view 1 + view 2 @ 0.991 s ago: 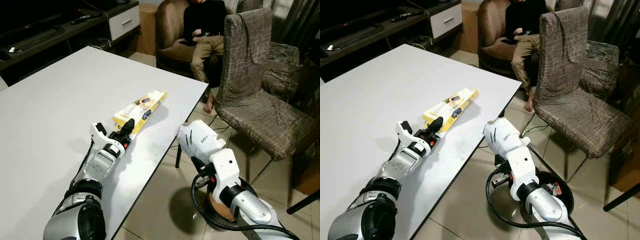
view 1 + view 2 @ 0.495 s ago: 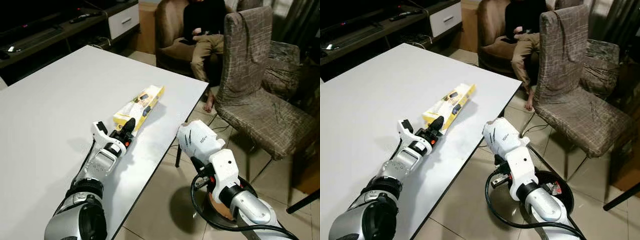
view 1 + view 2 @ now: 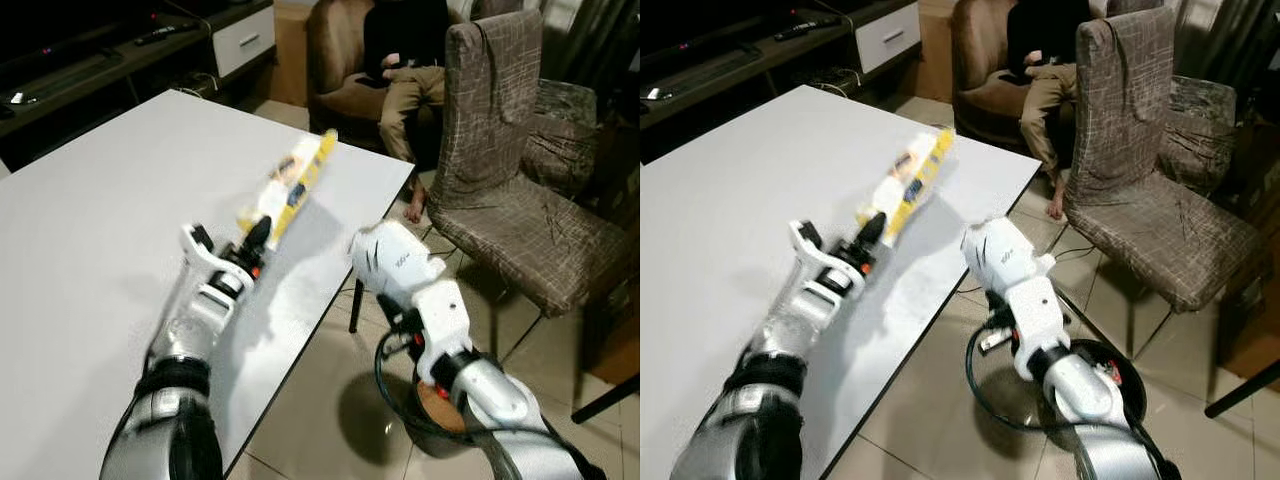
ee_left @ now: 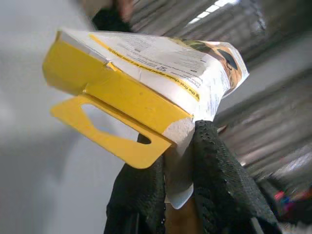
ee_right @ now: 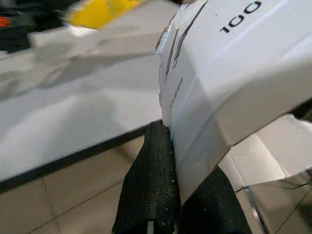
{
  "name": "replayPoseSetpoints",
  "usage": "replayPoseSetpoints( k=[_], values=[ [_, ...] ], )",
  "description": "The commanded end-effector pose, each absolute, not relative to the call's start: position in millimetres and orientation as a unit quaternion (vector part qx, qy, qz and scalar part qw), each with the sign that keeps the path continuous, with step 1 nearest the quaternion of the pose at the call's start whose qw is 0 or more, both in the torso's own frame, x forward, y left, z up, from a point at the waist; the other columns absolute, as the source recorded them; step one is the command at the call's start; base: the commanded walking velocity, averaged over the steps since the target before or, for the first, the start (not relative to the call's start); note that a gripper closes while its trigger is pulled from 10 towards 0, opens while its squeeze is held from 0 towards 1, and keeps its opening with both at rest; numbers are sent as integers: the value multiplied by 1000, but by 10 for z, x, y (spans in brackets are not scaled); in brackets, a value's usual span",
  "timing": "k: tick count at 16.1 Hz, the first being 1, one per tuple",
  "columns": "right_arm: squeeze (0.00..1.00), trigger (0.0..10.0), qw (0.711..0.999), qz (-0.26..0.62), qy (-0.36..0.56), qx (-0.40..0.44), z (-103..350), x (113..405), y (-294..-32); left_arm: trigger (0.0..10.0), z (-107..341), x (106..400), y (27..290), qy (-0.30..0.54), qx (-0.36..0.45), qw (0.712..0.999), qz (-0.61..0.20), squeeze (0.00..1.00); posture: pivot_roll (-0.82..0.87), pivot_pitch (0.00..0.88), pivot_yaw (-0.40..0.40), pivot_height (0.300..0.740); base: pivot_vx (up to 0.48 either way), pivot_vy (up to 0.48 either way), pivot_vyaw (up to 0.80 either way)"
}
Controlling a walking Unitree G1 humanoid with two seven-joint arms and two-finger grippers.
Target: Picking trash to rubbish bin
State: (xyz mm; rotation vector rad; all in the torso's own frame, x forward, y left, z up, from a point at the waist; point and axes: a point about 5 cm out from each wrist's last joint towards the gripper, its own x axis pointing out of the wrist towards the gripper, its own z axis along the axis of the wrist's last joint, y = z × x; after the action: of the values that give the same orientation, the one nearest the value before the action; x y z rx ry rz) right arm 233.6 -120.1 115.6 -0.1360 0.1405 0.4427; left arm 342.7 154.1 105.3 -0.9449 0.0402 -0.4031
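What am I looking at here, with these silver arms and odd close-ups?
A humanoid robot is clearing trash. Two pictures come from cameras in its head, looking down along its arms. The other two come from a camera on each wrist, looking along that pincer's two black fingers.

The left pincer is shut on a yellow carton, tilted up above the white table. The right pincer grips a white carton out over the tiled floor beside the table. A dark round bin sits on the floor under that arm. Behind are a patterned chair and a seated person.
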Motion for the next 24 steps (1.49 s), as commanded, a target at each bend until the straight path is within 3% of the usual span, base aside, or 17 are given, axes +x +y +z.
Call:
replayPoseSetpoints(
  k=[1,4,5,7,10,14,24],
  values=[
    [0,10000,976,197,52,-75,1200,2387,-1270,0,1182,3430,1541,-2,-403,892,-206,0,-80,0,29,740,0,0,0],
    [0,10000,985,153,31,-77,1286,2441,-1352,0,1427,3186,1567,-56,-238,948,-202,0,-80,0,11,740,0,0,0],
    [0,10000,985,149,30,-77,1303,2457,-1358,10000,1478,3132,1595,-66,-217,956,-185,0,-87,0,8,740,0,0,0],
    [0,10000,985,148,44,-76,1210,2389,-1337,10000,1365,2848,1654,-22,-95,979,-179,0,-80,0,-1,740,0,0,0],
    [0,10000,986,136,61,-69,1132,2384,-1347,10000,1284,2661,1696,-4,-25,987,-161,0,-57,0,-10,740,0,0,0],
    [0,10000,986,127,98,-48,1014,2338,-1366,10000,1250,2595,1611,13,11,988,-157,0,-72,0,-15,740,0,-148,-245],
    [0,10000,977,117,163,-67,883,2210,-1446,10000,1226,2561,1476,27,23,984,-174,0,-99,15,-21,740,0,-480,-52]
  ],
)
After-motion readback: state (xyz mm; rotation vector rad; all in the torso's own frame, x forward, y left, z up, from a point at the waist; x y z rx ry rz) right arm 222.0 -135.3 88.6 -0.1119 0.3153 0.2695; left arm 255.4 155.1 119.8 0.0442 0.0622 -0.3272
